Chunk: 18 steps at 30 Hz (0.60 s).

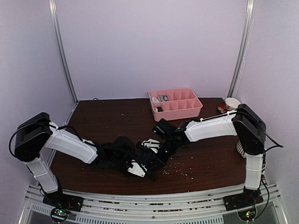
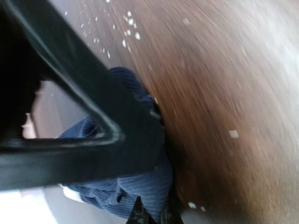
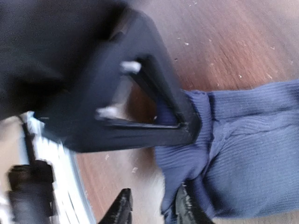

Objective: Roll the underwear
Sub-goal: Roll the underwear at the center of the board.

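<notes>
A dark wooden counter (image 1: 210, 158), dotted with pale crumbs (image 1: 180, 170), stands between pale lilac walls (image 1: 149, 42), a pink tray (image 1: 175, 103) at its back. Near the front middle the navy underwear (image 3: 252, 140) lies bunched; the left claw (image 2: 152, 212) pinches it, the right claw (image 3: 154, 210) is spread at its edge.

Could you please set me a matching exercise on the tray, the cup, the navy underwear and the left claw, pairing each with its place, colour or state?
Things:
1. tray
2. cup
3. navy underwear
4. left claw

Descriptions:
A. shut on ribbed cloth
B. white, at the far right corner of the table
C. pink, split into compartments, at the far edge
D. soft and rumpled, lying toward the near edge

Pairs: 1-C; 2-B; 3-D; 4-A
</notes>
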Each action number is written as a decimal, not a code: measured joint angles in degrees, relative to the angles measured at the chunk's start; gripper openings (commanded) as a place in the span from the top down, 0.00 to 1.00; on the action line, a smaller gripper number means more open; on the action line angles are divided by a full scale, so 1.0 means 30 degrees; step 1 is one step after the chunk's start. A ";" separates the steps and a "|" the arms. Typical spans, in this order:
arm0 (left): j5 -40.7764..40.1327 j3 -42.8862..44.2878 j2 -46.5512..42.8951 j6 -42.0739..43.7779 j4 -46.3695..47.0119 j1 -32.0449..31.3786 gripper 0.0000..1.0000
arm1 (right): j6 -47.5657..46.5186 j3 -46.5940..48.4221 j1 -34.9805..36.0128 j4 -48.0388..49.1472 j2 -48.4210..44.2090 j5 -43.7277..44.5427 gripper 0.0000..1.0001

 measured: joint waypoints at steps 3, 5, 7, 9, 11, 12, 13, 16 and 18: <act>0.1093 0.1909 0.0867 -0.0809 -0.2346 0.0095 1.00 | -0.0270 -0.1770 -0.0007 0.0495 -0.2251 0.0357 0.60; 0.1858 0.2805 0.1253 -0.1304 -0.3534 0.0248 1.00 | -0.0299 -0.2892 -0.0007 0.1049 -0.3789 0.0539 0.58; 0.2710 0.3446 0.1457 -0.1654 -0.4575 0.0430 1.00 | -0.0262 -0.4299 -0.0007 0.1821 -0.5530 0.1166 0.57; 0.3475 0.4146 0.1698 -0.2084 -0.5719 0.0641 1.00 | -0.0051 -0.5938 -0.0051 0.2586 -0.7431 0.1858 0.56; 0.4029 0.4845 0.1989 -0.2470 -0.6747 0.0831 1.00 | 0.0204 -0.7512 -0.0044 0.3118 -0.9260 0.2783 0.53; 0.4291 0.5297 0.2193 -0.2659 -0.7373 0.0896 1.00 | 0.0328 -0.8284 0.0022 0.3359 -1.0163 0.3461 0.51; 0.4583 0.5785 0.2426 -0.2878 -0.8029 0.0969 1.00 | 0.0510 -0.9194 0.0189 0.3650 -1.1213 0.4459 0.49; 0.5501 0.7213 0.3140 -0.3417 -0.9843 0.1217 1.00 | 0.0801 -1.1132 0.0933 0.4218 -1.3515 0.7380 0.44; 0.6251 0.8174 0.3665 -0.3628 -1.1125 0.1530 1.00 | 0.0801 -1.2291 0.1763 0.4670 -1.4906 0.9260 0.44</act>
